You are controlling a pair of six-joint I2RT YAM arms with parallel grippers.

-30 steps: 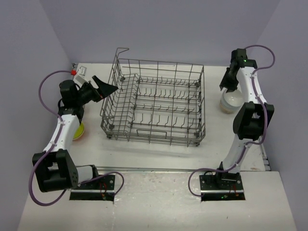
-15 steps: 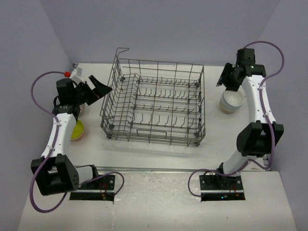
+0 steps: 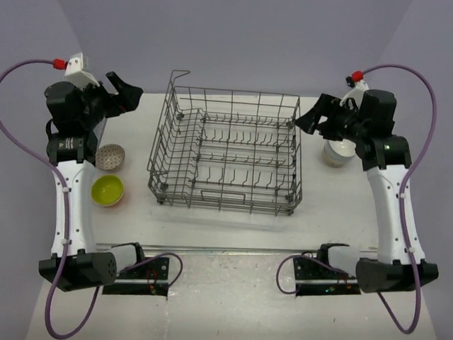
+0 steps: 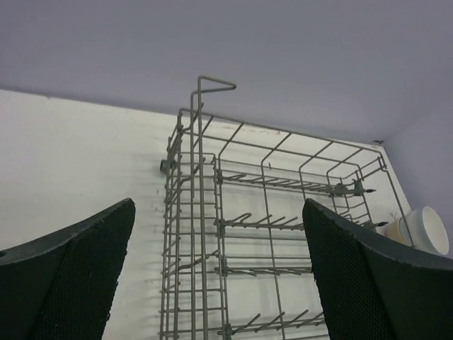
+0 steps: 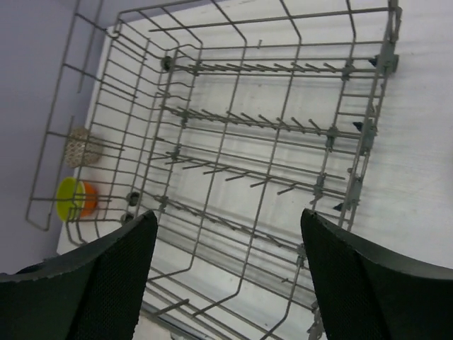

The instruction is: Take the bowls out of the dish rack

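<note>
Grey wire made up the dish rack [image 3: 224, 195], which stood at the middle of the white table [image 3: 233, 234] in the overhead view. At its nine o'clock, well apart from it, sat a speckled bowl [image 3: 110, 156], with a yellow-green bowl [image 3: 107, 190] just beside that, toward seven o'clock. A white bowl [image 3: 341, 149] sat at the rack's three o'clock, just outside its right wall. The left gripper [image 3: 122, 92] hung in the air at the rack's ten o'clock and the right gripper [image 3: 313, 119] at its two o'clock – neither touched anything.

From the left wrist, the two black fingers stood wide apart with nothing between them; the rack's near corner rose in the gap, and the white bowl showed at four o'clock beyond the far wall.

From the right wrist, the fingers were likewise spread and empty, looking down into the rack's rows of upright tines – through its far wall, at nine o'clock, the speckled and yellow-green bowls rested on the table.
</note>
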